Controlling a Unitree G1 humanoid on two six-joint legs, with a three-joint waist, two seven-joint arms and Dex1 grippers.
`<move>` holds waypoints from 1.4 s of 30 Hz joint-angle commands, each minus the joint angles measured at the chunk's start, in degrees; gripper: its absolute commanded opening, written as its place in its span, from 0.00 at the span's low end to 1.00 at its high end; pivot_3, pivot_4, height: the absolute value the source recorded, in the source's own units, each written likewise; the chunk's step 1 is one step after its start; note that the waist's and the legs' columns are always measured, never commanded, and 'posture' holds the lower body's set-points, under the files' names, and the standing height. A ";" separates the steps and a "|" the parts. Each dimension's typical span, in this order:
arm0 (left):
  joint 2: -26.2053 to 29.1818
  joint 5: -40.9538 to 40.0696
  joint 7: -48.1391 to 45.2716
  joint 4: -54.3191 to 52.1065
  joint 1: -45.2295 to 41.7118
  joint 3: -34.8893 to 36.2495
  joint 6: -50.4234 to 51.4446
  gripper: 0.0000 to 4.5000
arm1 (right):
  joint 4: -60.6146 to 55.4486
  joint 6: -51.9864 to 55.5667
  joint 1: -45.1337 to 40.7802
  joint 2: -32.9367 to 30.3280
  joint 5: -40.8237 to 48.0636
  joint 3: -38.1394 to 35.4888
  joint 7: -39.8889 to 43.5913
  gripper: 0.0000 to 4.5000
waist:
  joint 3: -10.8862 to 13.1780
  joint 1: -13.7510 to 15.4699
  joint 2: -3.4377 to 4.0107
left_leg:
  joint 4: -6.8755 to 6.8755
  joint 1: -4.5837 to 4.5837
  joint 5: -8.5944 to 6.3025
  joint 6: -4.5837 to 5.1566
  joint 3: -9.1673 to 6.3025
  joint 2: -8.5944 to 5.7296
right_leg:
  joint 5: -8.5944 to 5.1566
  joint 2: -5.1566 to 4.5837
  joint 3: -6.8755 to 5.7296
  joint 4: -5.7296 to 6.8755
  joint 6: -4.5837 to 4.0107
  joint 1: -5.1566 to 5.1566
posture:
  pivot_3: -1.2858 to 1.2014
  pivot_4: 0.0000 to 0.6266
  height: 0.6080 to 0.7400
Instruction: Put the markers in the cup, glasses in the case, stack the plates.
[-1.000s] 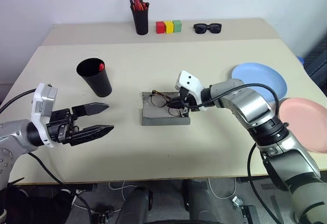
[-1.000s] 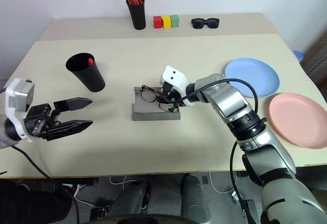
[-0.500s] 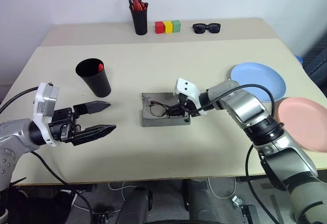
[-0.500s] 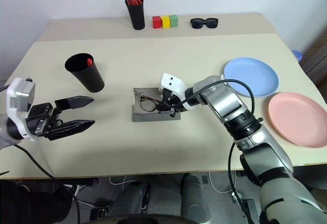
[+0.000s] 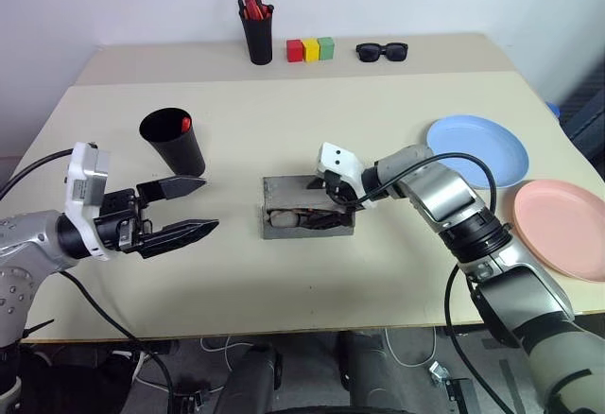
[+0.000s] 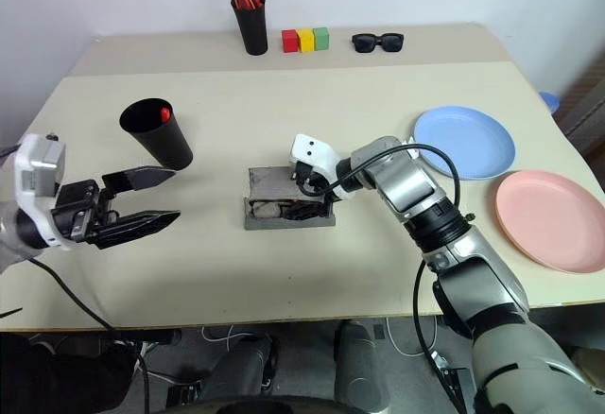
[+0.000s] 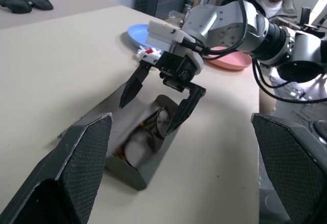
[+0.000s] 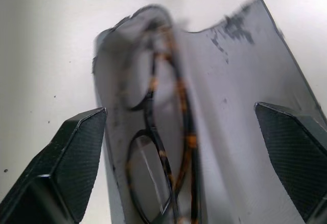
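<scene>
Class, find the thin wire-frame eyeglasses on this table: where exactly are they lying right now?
The thin wire-frame eyeglasses lie inside the open grey felt case at the table's middle, directly beneath the right tool, whose fingers are spread apart above them.

Head views look down over the table (image 5: 284, 282); wrist views sit close to the case (image 8: 240, 81)

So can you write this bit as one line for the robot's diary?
right gripper: open, over case | glasses: in case | left gripper: open, empty | plates: unstacked
</scene>
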 commanded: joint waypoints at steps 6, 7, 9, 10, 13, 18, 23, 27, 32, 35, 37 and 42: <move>-1.49 0.19 5.89 0.93 -6.51 -2.66 0.86 1.00 | -0.28 2.08 -3.96 2.09 6.26 -13.23 -3.02 0.98 | 0.00 0.08 0.00 | -0.01 -0.02 0.02 -0.03 -0.01 -0.01 | 0.02 0.00 0.00 0.00 -0.02 -0.02 | 0.52 0.24 1.00; -1.81 0.66 6.54 1.12 -6.95 -3.23 0.74 1.00 | -1.12 2.40 -3.65 2.11 7.11 -14.63 -3.34 0.98 | 0.00 0.08 0.00 | -0.01 -0.03 0.02 -0.03 -0.02 -0.01 | 0.02 0.00 0.00 0.00 -0.02 -0.02 | 0.52 0.24 1.00; -3.36 1.37 7.89 2.47 -8.77 -4.80 0.26 1.00 | -4.13 2.51 -1.87 1.64 9.39 -18.31 -4.26 0.98 | 0.00 0.09 0.00 | -0.01 -0.03 0.02 -0.03 -0.01 -0.01 | 0.02 0.00 0.00 0.00 -0.02 -0.03 | 0.52 0.24 1.00; -4.56 2.58 8.23 3.40 -10.04 -5.90 -1.12 0.88 | -6.17 2.78 -0.43 1.09 10.96 -20.47 -4.48 1.00 | 0.00 0.25 0.00 | -0.01 -0.04 0.02 -0.03 -0.02 -0.01 | 0.02 0.00 0.00 0.00 -0.02 -0.03 | 0.52 0.24 1.00; -7.19 5.19 9.51 6.09 -13.19 -8.55 -2.52 0.59 | -11.62 3.47 3.84 -0.87 13.51 -23.64 -4.61 1.00 | -0.01 0.55 -0.01 | 0.01 -0.06 0.02 -0.04 -0.05 -0.02 | 0.04 0.00 -0.02 0.00 -0.02 -0.01 | 0.52 0.24 1.00; -14.22 16.92 14.63 15.37 -21.75 -18.61 -7.01 0.01 | -27.11 2.28 19.18 -6.54 16.74 -27.16 -4.54 1.00 | -0.03 1.32 -0.06 | 0.04 -0.08 0.02 -0.03 -0.04 -0.08 | 0.04 -0.03 -0.03 -0.03 -0.01 0.05 | 0.52 0.24 1.00; -21.43 24.97 19.26 28.78 -30.91 -20.76 -14.32 0.01 | -35.54 3.98 28.15 -9.32 21.12 -29.83 -5.58 1.00 | -0.02 0.46 -0.08 | 0.11 -0.05 0.03 -0.04 0.06 -0.05 | 0.07 -0.02 0.05 -0.01 -0.02 0.05 | 0.52 0.24 1.00; -25.32 30.67 21.02 44.07 -39.85 -22.11 -20.11 0.01 | -38.80 3.75 31.76 -9.32 21.04 -28.76 -8.80 1.00 | -0.03 0.54 -0.10 | 0.11 0.04 0.03 -0.04 0.06 -0.03 | 0.07 0.01 0.03 -0.01 -0.02 0.14 | 0.52 0.24 1.00; -26.91 30.61 15.73 50.40 -43.83 -24.02 -13.08 0.01 | -38.67 3.15 31.13 -8.07 20.66 -27.46 -12.67 1.00 | -0.03 0.43 -0.10 | 0.11 0.02 0.03 -0.03 0.08 -0.06 | 0.07 -0.02 0.04 -0.06 0.01 0.14 | 0.52 0.24 1.00; -26.82 30.70 13.15 52.09 -44.28 -24.38 -9.01 0.01 | -38.49 2.40 31.02 -8.30 20.36 -27.08 -13.97 1.00 | -0.03 0.41 -0.10 | 0.10 0.02 0.02 -0.03 0.07 -0.07 | 0.07 -0.02 0.04 -0.05 0.01 0.12 | 0.52 0.24 1.00; -26.29 32.14 12.49 53.02 -44.53 -25.20 -8.21 0.01 | -38.77 2.48 31.33 -8.68 20.90 -27.13 -14.15 1.00 | -0.03 0.44 -0.10 | 0.11 0.01 0.02 -0.03 0.06 -0.07 | 0.07 -0.02 0.03 -0.04 0.01 0.12 | 0.52 0.24 1.00; -24.92 33.23 7.90 51.33 -43.47 -27.82 -3.23 0.01 | -38.52 2.18 31.44 -9.00 20.89 -26.69 -14.75 1.00 | -0.03 0.43 -0.10 | 0.11 0.04 0.02 -0.03 0.06 -0.06 | 0.07 -0.02 0.03 -0.02 0.01 0.13 | 0.52 0.24 1.00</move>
